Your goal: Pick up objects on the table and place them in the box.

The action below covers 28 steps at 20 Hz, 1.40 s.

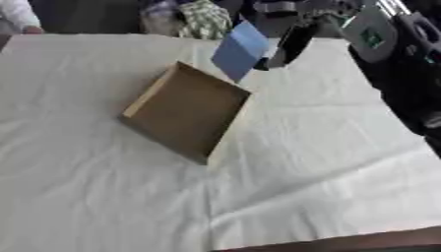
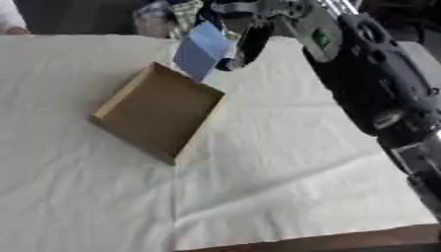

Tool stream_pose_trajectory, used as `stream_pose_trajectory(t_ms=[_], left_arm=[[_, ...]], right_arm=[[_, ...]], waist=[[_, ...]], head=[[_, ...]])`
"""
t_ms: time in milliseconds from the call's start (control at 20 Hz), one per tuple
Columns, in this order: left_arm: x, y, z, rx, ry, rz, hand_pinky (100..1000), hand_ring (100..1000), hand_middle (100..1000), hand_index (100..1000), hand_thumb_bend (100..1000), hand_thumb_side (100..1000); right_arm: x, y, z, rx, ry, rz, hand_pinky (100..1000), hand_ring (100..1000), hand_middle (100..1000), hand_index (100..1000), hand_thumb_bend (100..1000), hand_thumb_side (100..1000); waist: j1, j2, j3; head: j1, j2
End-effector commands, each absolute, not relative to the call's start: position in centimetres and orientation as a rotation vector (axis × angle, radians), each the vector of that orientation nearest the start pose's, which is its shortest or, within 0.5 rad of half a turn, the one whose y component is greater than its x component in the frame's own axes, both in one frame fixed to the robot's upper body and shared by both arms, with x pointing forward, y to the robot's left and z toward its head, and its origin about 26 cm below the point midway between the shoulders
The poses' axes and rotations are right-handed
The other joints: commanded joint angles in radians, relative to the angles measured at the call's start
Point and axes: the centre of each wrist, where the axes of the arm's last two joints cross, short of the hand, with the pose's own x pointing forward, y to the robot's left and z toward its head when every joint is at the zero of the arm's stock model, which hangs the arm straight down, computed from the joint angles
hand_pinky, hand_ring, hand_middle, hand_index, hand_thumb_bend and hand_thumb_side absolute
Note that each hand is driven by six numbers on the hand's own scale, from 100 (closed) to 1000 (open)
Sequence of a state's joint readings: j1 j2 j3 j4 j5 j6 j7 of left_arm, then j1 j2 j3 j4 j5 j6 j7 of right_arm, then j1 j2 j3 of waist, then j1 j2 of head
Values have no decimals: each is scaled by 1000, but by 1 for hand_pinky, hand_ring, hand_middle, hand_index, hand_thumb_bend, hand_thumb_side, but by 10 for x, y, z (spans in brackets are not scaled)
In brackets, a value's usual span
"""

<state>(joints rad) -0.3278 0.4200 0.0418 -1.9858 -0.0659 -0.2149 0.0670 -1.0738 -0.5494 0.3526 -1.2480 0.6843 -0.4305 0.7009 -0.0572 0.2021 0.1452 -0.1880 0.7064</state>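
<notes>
An open brown cardboard box (image 1: 185, 110) lies askew on the white cloth, with nothing visible inside it. My right hand (image 1: 289, 45) reaches in from the upper right and is shut on a blue cube (image 1: 240, 50), pinching its right edge. The blue object hangs tilted in the air just above the box's far right corner. My right arm (image 2: 370, 74) fills the upper right of the right eye view. The left hand shows in neither view.
The white cloth (image 1: 301, 162) covers the table, whose brown front edge (image 1: 362, 242) shows at the bottom right. A green-and-white patterned bundle (image 1: 204, 19) and other dark items lie beyond the far edge.
</notes>
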Motion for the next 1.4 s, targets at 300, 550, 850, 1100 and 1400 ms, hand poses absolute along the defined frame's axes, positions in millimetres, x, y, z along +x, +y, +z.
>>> stream_pose_trajectory(t_ms=[300, 550, 850, 1100, 1400], left_arm=[[302, 276, 229, 308, -2551, -454, 627, 663, 542, 720, 380, 638], [303, 273, 231, 281, -2561, -451, 627, 664, 542, 720, 380, 637], [303, 271, 231, 267, -2562, -445, 626, 664, 542, 719, 378, 640], [304, 269, 231, 256, -2562, -446, 625, 664, 541, 719, 377, 641], [304, 269, 231, 251, -2561, -446, 624, 664, 541, 719, 375, 644]], right_arm=[[453, -200, 302, 975, 1929, -2766, 735, 636, 523, 620, 100, 274], [458, -194, 291, 957, 1914, -2791, 735, 640, 524, 619, 100, 293], [465, -195, 274, 986, 1845, -2846, 737, 663, 549, 665, 140, 333], [469, -196, 265, 1006, 1817, -2856, 752, 706, 604, 715, 169, 380], [472, -194, 255, 1003, 1761, -2870, 787, 791, 776, 847, 219, 508]], waist=[[-5, -13, 18], [-10, -11, 28], [-12, -7, 32], [-10, -4, 31], [-7, 0, 34]], head=[[-19, -3], [-23, -5], [-25, -9], [-24, -9], [-25, -9]])
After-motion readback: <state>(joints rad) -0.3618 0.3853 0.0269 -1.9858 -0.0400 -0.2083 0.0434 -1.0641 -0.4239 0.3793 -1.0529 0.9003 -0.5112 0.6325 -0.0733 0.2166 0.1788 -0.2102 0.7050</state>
